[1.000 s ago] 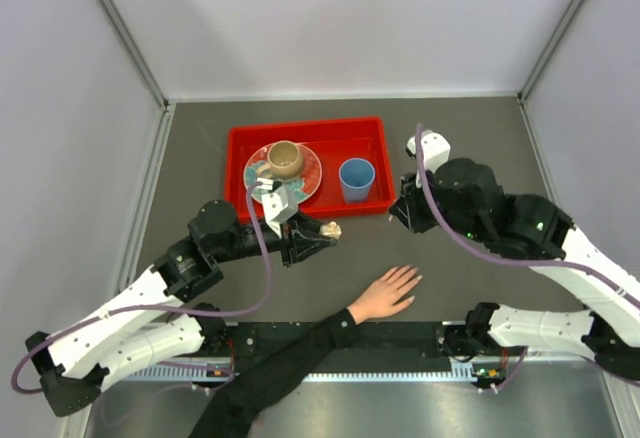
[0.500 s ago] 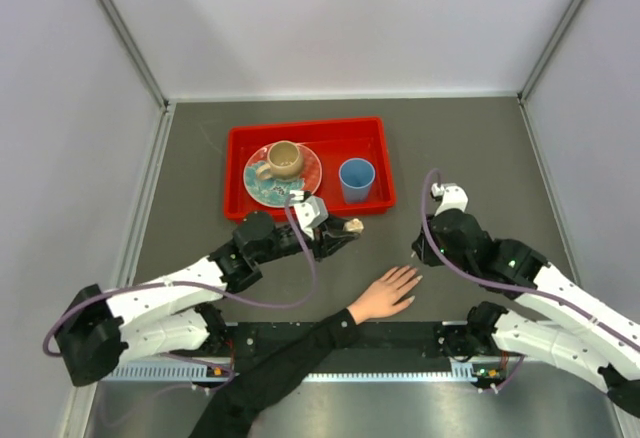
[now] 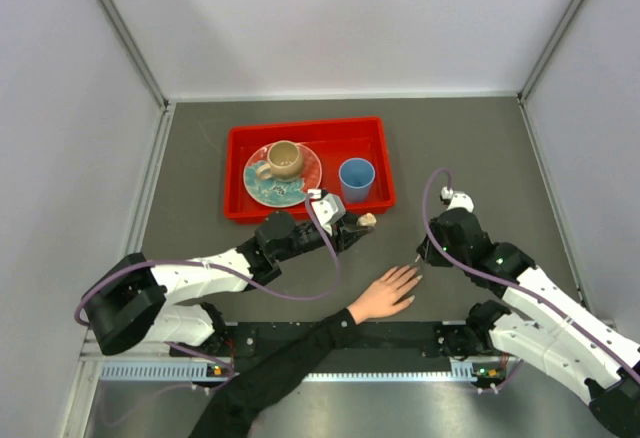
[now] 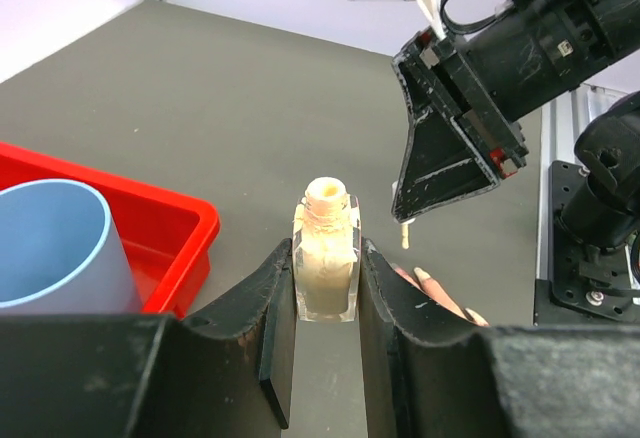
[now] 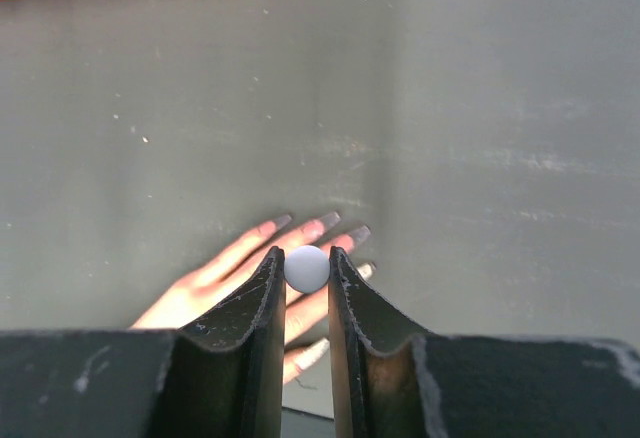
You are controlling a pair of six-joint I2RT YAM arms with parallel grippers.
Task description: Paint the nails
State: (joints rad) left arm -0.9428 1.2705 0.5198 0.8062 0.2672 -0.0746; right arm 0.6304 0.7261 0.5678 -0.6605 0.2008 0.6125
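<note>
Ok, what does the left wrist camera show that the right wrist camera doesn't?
Only left wrist: the open polish bottle clamped in the left gripper, the blue cup, the right gripper seen from outside. Only right wrist: a white round cap pinched in that gripper, over the spread hand. Both: the hand's fingertips, the red tray, the grey table.

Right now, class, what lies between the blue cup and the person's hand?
In the top view, the left pincer, holding a small open bottle.
</note>
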